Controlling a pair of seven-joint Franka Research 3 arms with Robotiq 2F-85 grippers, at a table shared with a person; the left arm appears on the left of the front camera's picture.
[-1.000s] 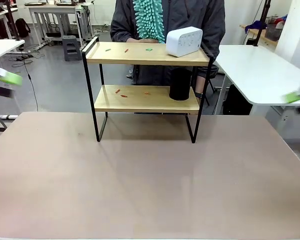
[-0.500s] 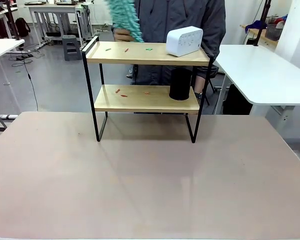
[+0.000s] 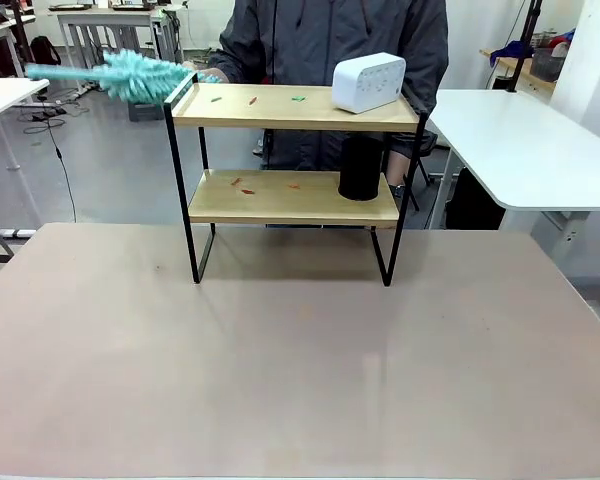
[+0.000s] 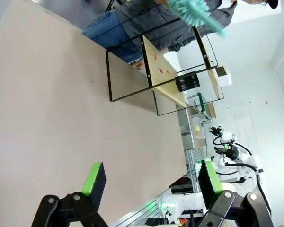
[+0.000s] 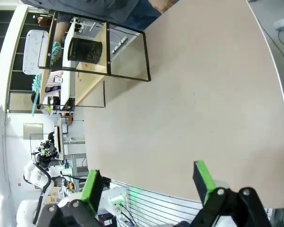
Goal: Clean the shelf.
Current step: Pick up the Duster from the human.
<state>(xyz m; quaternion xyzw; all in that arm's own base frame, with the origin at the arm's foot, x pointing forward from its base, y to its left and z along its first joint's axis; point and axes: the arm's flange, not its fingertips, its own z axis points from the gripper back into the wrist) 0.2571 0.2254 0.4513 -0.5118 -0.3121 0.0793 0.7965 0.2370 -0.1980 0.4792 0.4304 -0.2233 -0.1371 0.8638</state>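
Light wooden boards in a thin black frame are forming the shelf, which is standing on the beige tabletop in the upper centre of the front view. Its long axis is running left to right, its open side facing the camera. A person is holding a teal duster level, pointing left beyond the top rail. The left gripper and right gripper are gaping wide, gripping nothing.

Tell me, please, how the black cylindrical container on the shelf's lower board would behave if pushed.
Standing upright, taller than wide, the black cylindrical container would probably tip under a high push, then roll. It looks like thin mesh, so likely light, sliding easily on the light wooden board.
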